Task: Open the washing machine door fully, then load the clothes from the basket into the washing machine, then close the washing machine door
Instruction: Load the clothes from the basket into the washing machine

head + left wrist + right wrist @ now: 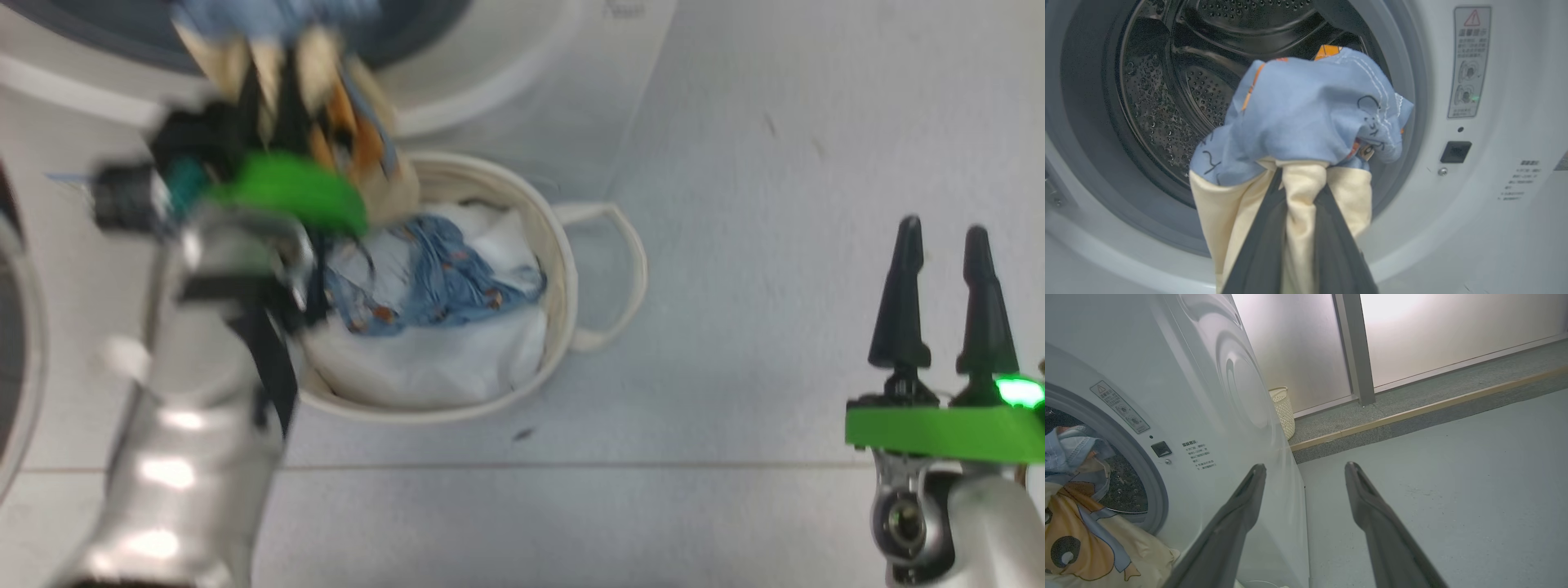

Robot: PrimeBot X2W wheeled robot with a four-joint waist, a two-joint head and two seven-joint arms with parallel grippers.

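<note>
My left gripper is shut on a cream garment with a light blue part and orange print. It holds the garment up at the grey-ringed drum mouth of the washing machine. In the head view the left gripper is blurred, and the garment hangs from it over the basket. A blue denim-like garment lies in the basket on a white sheet. My right gripper stands open and empty over the floor, right of the basket. The door's curved rim shows at the far left.
The right wrist view has the open right gripper beside the machine's white side, with the held garment at the drum. A cream perforated hamper stands behind the machine by a wall. A raised step crosses the grey floor.
</note>
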